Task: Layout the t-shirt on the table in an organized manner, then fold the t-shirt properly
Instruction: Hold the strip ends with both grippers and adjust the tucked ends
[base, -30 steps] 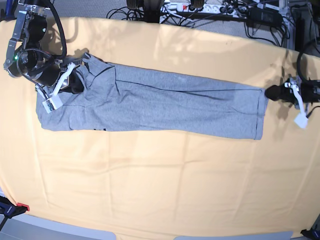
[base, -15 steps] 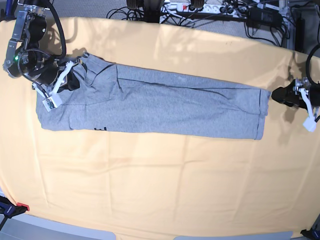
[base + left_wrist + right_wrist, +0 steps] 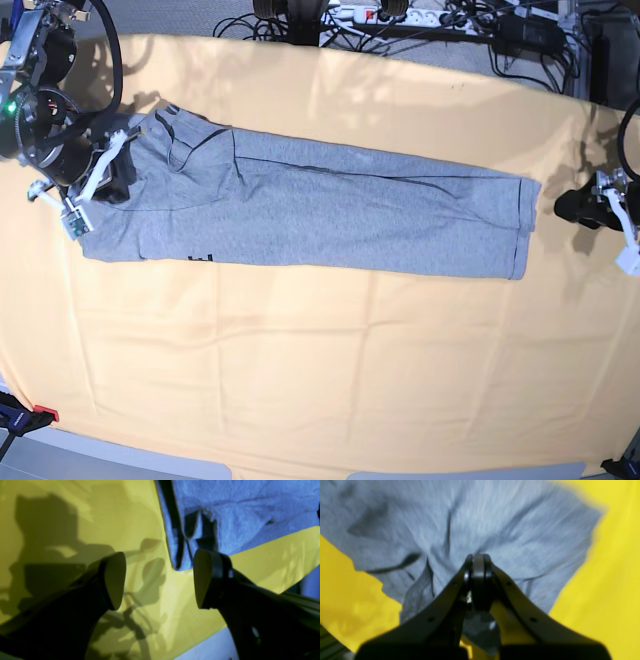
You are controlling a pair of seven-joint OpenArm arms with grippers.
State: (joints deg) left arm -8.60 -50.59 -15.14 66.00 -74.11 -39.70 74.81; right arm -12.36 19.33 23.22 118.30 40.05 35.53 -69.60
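The grey t-shirt (image 3: 320,210) lies on the yellow-orange table (image 3: 320,360) as a long folded strip running left to right. A bit of dark lettering (image 3: 200,258) shows at its near edge. My right gripper (image 3: 112,180) is at the shirt's left end. In the right wrist view it (image 3: 475,562) is shut and empty above the grey cloth (image 3: 500,517), which lies loose below the tips. My left gripper (image 3: 572,206) is over bare table just right of the hem. In the left wrist view it (image 3: 158,580) is open and empty, with the shirt's corner (image 3: 237,510) just beyond the fingertips.
Cables and a power strip (image 3: 400,15) lie past the table's far edge. A red-tipped clamp (image 3: 38,413) sits at the near left corner. The table's near edge runs along the bottom of the base view.
My right gripper has moved further left and slightly toward the near side. My left gripper has moved right and slightly toward the near side, away from the hem.
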